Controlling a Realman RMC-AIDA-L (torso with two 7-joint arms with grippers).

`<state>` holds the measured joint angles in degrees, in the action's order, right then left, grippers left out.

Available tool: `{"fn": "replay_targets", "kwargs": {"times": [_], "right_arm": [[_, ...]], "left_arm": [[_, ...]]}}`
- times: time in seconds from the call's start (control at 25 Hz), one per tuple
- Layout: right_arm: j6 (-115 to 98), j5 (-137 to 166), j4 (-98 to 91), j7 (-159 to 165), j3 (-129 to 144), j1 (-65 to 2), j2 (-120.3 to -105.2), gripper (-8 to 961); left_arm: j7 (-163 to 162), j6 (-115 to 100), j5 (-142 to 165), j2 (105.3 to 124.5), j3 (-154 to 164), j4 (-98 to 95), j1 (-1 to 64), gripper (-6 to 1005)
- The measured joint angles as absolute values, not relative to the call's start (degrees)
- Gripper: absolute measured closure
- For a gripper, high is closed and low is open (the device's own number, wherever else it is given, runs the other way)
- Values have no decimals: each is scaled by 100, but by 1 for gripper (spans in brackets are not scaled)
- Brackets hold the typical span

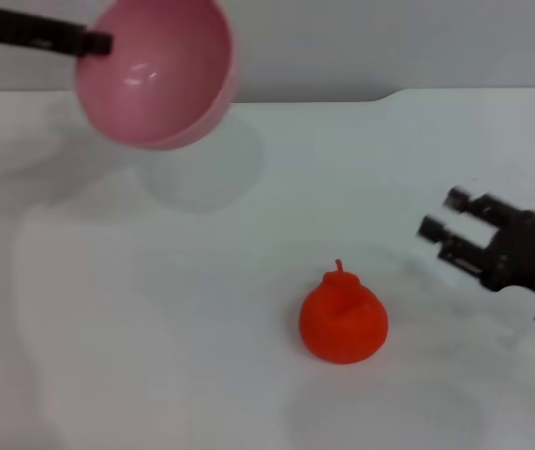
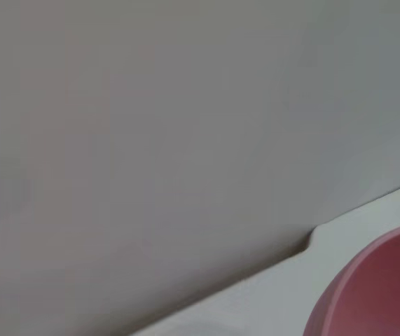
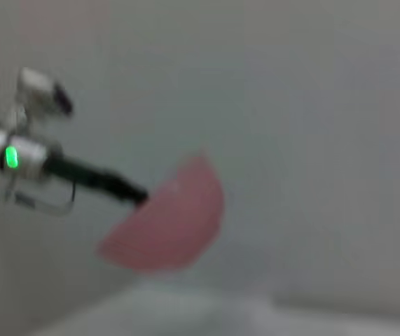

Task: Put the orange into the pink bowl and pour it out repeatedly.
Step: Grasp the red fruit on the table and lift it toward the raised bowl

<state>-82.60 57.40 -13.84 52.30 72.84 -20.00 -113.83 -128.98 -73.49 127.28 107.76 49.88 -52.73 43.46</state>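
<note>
Orange (image 1: 343,319) on the white table (image 1: 155,356), about five o'clock from centre, upright with stem up. Pink bowl (image 1: 155,70) aloft at eleven o'clock, tipped with its empty mouth facing up toward the head camera, pinched at the rim by the left gripper (image 1: 98,42). Right gripper (image 1: 440,217) at three o'clock, near the orange, fingers spread with nothing between them. Risks ahead: a glancing touch from those fingers could send the round fruit rolling (smooth table, nothing to stop it); a thin rim hold could let the bowl twist or slip.
</note>
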Motion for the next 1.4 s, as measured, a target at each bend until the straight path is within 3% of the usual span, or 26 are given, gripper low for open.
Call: {"fn": "replay_targets", "kwargs": {"times": [0.12, 0.36, 0.52, 0.72, 1.08, 1.4], "right_arm": [[-7695, 6586, -1739, 5883, 7308, -2202, -11394, 318], [-7168, 8354, -2657, 7112, 7311, -2708, -11742, 319], [-7058, 9292, -2969, 7806, 7342, -3057, -11873, 319], [-7026, 9734, -3137, 8322, 7422, -3130, -11854, 319], [-7742, 9658, -5242, 8747, 7044, -2023, -11920, 318], [-9184, 10222, -6469, 10806, 6263, -2255, -11845, 318]], "left_arm": [[-12910, -7364, 12732, 10750, 5008, -5263, 4185, 957], [-12866, -7355, 12734, 10887, 5209, -5226, 4020, 956], [-12836, -7251, 12736, 10995, 5355, -5178, 3989, 956], [-12799, -7183, 12736, 11058, 5361, -5155, 3970, 956], [-12785, -7158, 12736, 11067, 5362, -5114, 3966, 956], [-12783, -7092, 12735, 11065, 5419, -5072, 3983, 956]]}}
